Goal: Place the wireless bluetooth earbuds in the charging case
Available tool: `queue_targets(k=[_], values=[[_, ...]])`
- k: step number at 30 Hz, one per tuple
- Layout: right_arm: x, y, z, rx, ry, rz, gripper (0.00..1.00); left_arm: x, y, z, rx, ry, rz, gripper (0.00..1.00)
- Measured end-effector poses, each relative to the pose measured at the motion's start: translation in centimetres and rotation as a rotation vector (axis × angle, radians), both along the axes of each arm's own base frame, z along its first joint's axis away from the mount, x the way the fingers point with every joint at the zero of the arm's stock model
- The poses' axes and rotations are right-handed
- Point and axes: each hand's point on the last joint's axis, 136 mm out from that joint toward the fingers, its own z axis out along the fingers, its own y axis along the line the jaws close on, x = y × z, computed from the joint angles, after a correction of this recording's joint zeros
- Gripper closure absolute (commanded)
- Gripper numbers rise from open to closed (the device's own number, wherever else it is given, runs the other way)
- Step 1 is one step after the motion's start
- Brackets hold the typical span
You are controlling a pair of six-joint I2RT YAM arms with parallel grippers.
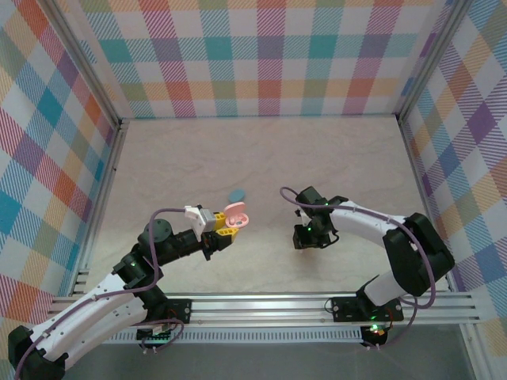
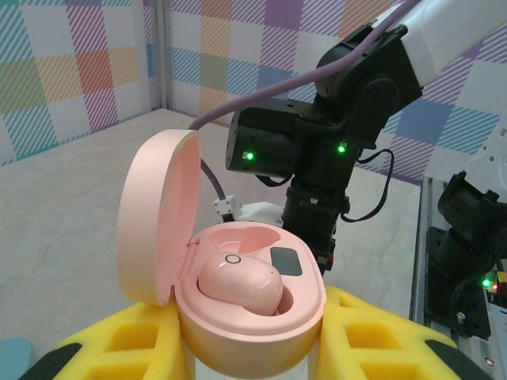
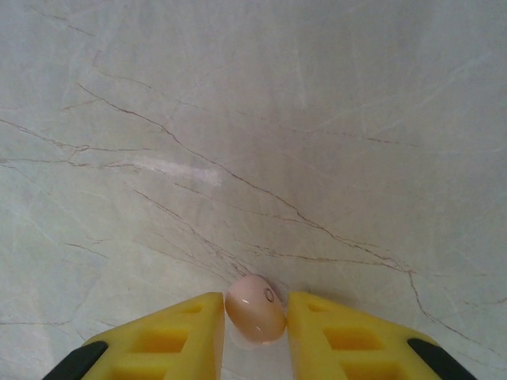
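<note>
My left gripper [image 2: 250, 342] is shut on an open pink charging case [image 2: 261, 328], lid [image 2: 154, 218] swung up to the left. One pink earbud [image 2: 238, 283] lies in the near well of the case; the far well [image 2: 238, 241] is bare. In the top view the case [image 1: 237, 214] sits held at the left gripper [image 1: 224, 224], left of centre. My right gripper [image 3: 255, 310] points down at the table with its yellow fingers [image 3: 178, 336] closed against both sides of a second pink earbud [image 3: 254, 307]. The right gripper [image 1: 306, 240] stands to the right of the case.
A light blue oval piece [image 1: 236, 194] lies on the table just behind the case. The right arm [image 2: 317, 150] looms close beyond the case in the left wrist view. Checked walls [image 1: 269, 55] enclose the marbled table [image 1: 261, 150]; a metal rail [image 1: 317, 305] runs along the near edge.
</note>
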Motion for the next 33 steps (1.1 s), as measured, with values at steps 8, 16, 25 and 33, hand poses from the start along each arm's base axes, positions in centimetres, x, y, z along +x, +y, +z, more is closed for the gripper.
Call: queue_targets(k=[8,16,25,33], values=[[-0.3,0.0,-0.6,-0.016,0.018,0.008,0.72,-0.1,0.1,0.2,-0.006,-0.006,0.0,0.8],[-0.2,-0.1,-0.5,-0.029,0.01,0.01,0.78,-0.1,0.1,0.3,-0.008,-0.008,0.0,0.81],[1.4,0.0,3.8,0.001,-0.123,0.004,0.8,-0.1,0.1,0.3,-0.008,-0.008,0.0,0.81],[3.6,0.6,13.7,0.082,-0.338,0.015,0.83,0.2,-0.2,-0.6,0.014,0.015,-0.001,0.81]])
